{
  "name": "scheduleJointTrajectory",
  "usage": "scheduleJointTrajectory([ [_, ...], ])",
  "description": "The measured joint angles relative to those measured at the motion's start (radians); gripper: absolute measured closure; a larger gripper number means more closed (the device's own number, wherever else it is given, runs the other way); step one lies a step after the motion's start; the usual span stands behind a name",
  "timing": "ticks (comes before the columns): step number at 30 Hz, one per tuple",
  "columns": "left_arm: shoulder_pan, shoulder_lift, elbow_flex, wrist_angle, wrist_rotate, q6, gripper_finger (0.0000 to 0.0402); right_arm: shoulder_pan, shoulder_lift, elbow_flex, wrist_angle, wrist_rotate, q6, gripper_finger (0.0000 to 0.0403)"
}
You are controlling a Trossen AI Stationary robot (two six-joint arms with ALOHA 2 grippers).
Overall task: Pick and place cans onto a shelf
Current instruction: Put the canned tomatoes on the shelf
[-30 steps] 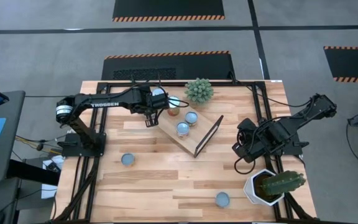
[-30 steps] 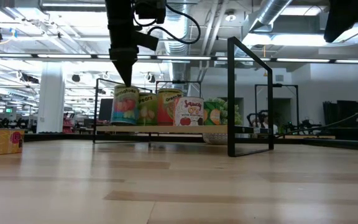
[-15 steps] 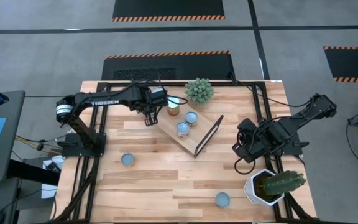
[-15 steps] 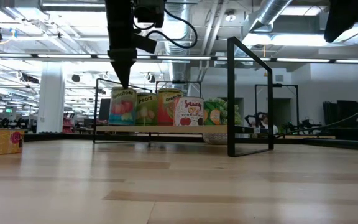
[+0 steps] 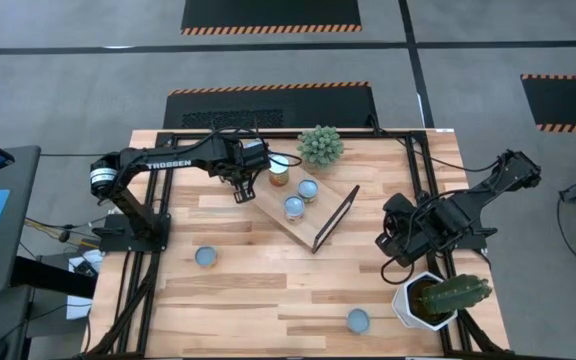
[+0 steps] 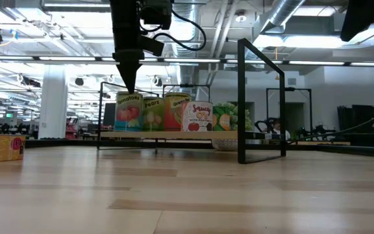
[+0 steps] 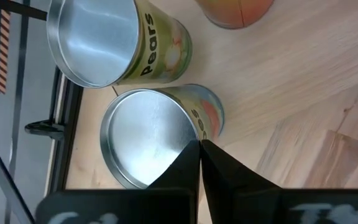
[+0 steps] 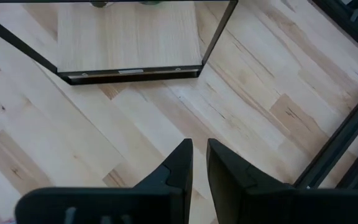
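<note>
Wooden desk (image 5: pixel 268 290) carries the shelf (image 5: pixel 306 216) with cans (image 6: pixel 164 112) on it. Left gripper (image 7: pixel 199 149), fingers together, hovers over one can (image 7: pixel 148 134); the wrist view shows this. Right gripper (image 8: pixel 199 163), nearly together, waits beside the shelf.

The left tool (image 5: pixel 239 194) is holding still just above the tomatoes can (image 6: pixel 128 111) on the shelf (image 5: pixel 304 222).
</note>
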Motion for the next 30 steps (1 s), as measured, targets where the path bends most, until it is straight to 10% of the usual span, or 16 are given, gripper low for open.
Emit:
scheduleJointTrajectory([
  [30,0.000,-0.002,0.000,-0.001,-0.006,-0.025,0.0374,0.000,0.000,0.000,0.000,0.000,0.000,0.0331],
])
